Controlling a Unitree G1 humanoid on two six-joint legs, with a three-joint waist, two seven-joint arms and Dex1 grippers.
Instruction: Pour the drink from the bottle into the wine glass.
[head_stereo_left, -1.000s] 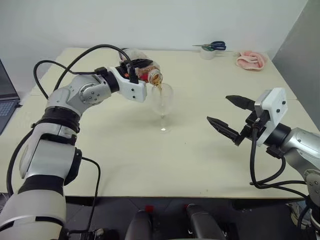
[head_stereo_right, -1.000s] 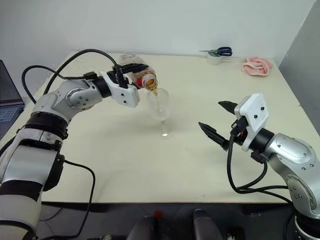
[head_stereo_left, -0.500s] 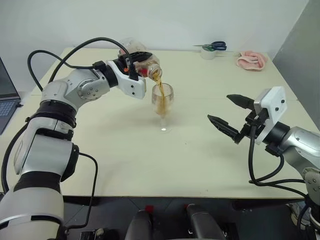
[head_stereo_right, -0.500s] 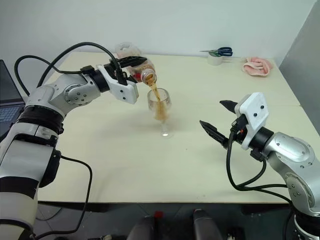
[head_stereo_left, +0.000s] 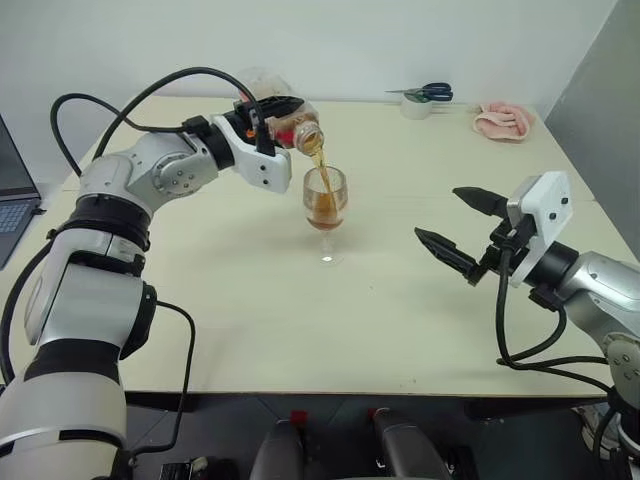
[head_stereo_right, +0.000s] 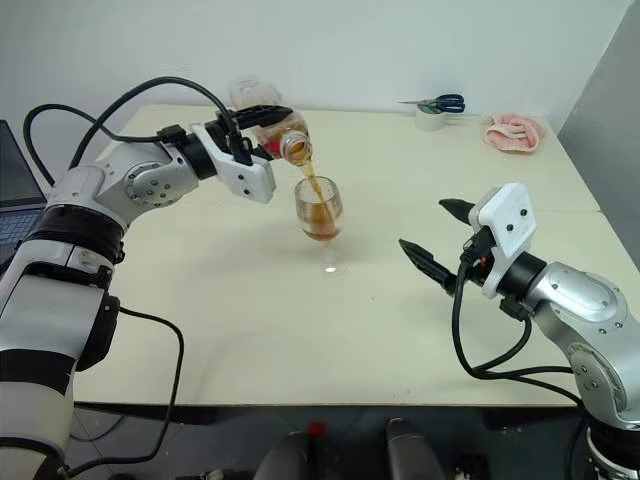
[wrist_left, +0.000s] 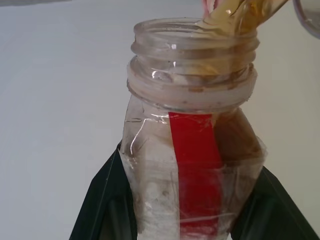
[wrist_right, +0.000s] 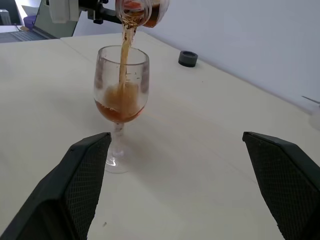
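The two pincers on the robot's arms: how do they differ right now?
The left pincer is shut on the bottle, tipped over the wine glass; the right pincer holds nothing. The left one's fingers clamp the bottle's sides; the right one's fingers stand wide apart. The left is above the glass, the right off to its side. Both have two black fingers.

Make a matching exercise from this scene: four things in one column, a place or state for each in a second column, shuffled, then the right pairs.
Things
1. bottle
2. wine glass
3. right gripper
4. scissors

Places or states
A. open, holding nothing, to the right of the glass
B. at the far edge of the table, lying on a white roll
C. tilted, held by the left gripper, drink running from its mouth
D. upright on the table, partly filled with amber liquid

Pairs: 1-C, 2-D, 3-A, 4-B
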